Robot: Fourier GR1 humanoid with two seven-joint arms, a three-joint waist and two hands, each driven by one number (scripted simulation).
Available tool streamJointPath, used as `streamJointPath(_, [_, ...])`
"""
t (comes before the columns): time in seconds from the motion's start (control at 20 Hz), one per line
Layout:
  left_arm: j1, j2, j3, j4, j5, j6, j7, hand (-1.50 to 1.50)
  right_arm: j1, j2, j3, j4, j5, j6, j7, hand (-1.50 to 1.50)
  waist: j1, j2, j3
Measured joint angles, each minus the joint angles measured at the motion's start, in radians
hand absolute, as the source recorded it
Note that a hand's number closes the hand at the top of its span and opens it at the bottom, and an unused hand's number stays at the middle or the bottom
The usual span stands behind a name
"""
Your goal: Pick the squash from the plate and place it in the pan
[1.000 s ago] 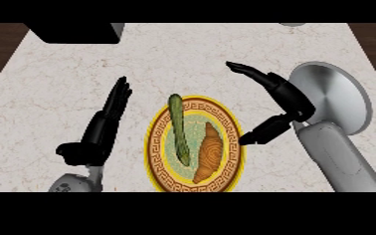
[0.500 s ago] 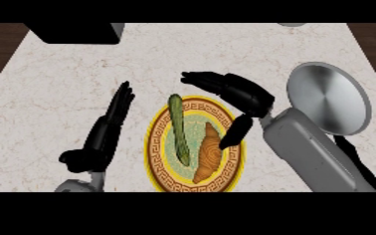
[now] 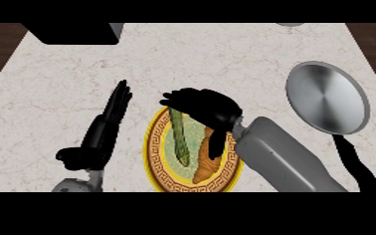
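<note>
We are seeing the right hand (image 3: 208, 107) hanging over the upper rim of the plate (image 3: 156, 149), fingers curled down and pointing toward the counter's left edge, thumb (image 3: 215, 144) dropping over the plate's middle. Fingertips are sitting at the top end of the squash (image 3: 179, 137) (contact itself is hidden, so we cannot tell if anything is clamped). The squash is lying on the plate's left half, long axis running roughly from the plate's far rim to its near rim, the darker tapered tip pointing to the near edge of the counter (image 3: 220, 55). An orange-brown food piece (image 3: 207, 164) is lying just beside it on the plate's right half. The pan (image 3: 327, 97) is sitting near the counter's right edge, well apart from the plate. The left hand (image 3: 106, 124) is resting open, fingers straight, just left of the plate.
</note>
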Motion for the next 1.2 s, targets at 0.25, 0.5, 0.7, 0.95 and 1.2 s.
streamJointPath(0.25, [0.005,-0.002,0.029,-0.011,-0.006,-0.025,0.008,0.0,0.008,0.055,-0.045,0.046,0.078,0.025,-0.011,-1.5,-0.002,-0.003,-0.001])
streamJointPath(0.5, [0.0,-0.031,0.035,-0.001,-0.039,-0.027,0.007,0.0,0.033,0.094,-0.098,0.046,0.142,0.057,-0.007,-1.5,-0.004,-0.004,-0.001])
streamJointPath(0.7, [-0.004,-0.032,0.063,0.026,-0.04,-0.055,-0.015,0.0,0.04,0.134,-0.139,0.084,0.182,0.05,-0.03,-1.5,-0.003,-0.006,-0.002])
streamJointPath(0.95, [-0.002,-0.049,0.064,0.005,-0.056,-0.06,0.006,0.0,0.031,0.173,-0.153,0.142,0.199,0.027,-0.051,-1.5,-0.001,-0.007,-0.003])
streamJointPath(1.2, [-0.015,-0.063,0.067,-0.009,-0.067,-0.063,0.038,0.0,-0.007,0.189,-0.13,0.241,0.192,-0.018,-0.052,-1.5,0.003,-0.008,-0.003])
